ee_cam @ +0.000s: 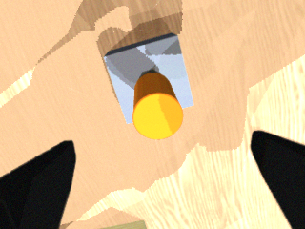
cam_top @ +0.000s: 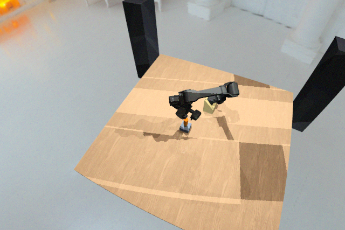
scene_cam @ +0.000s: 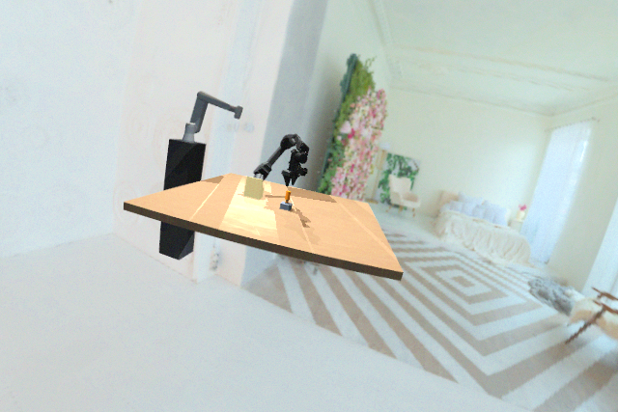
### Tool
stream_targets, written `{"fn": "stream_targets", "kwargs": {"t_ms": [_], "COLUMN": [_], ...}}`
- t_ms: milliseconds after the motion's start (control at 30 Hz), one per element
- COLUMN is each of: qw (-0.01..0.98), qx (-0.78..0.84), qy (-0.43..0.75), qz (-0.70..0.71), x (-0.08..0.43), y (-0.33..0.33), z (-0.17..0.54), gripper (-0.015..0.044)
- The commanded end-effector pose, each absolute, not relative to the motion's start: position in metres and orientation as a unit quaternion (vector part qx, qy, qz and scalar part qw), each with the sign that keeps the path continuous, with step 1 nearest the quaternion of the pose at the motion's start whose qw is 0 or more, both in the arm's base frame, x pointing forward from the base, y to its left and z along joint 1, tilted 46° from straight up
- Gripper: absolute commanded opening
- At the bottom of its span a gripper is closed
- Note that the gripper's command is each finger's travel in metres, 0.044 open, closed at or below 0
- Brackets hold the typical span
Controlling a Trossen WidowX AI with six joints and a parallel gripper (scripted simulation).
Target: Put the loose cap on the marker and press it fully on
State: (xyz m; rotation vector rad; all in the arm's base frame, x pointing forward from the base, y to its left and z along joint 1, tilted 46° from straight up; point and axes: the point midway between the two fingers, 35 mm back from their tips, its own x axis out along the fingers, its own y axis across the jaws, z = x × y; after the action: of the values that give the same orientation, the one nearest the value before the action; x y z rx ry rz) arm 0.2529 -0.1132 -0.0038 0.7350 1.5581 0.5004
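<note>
Jaws stand wide apart and hold nothing: in the wrist view you see the two dark fingers at the lower corners, well clear of the orange cap [ee_cam: 157, 112] on either side. Your gripper [cam_top: 188, 115] hangs just above that cap, which sits on top of the marker, itself upright in the pale blue holder block [ee_cam: 176, 62]. The block stands near the middle of the table [cam_top: 194, 180], a little toward the far edge, and none of the marker's own barrel shows clearly beneath the cap. From the exterior view, cap and block [scene_cam: 286, 206] appear as one small upright post below the arm. Judging by this, the capping and pressing look done and the step in hand is the retreat. Your next move calls for a straight lift upward, keeping both fingers clear of the cap so it is not nudged, then swinging the arm away.
</note>
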Motion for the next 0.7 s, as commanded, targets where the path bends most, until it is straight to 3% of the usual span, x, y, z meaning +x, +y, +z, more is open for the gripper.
{"fn": "stream_targets", "kwargs": {"t_ms": [0, 433, 667], "qw": [0.649, 0.657, 0.657], "qx": [0.263, 0.242, 0.242], "qy": [0.658, 0.648, 0.648], "qz": [0.279, 0.300, 0.300], "x": [0.2515, 0.2513, 0.2513], "y": [-0.1109, -0.1094, -0.1094], "z": [-0.0054, -0.0067, -0.0067], "gripper": [0.0335, 0.0000, 0.0000]}}
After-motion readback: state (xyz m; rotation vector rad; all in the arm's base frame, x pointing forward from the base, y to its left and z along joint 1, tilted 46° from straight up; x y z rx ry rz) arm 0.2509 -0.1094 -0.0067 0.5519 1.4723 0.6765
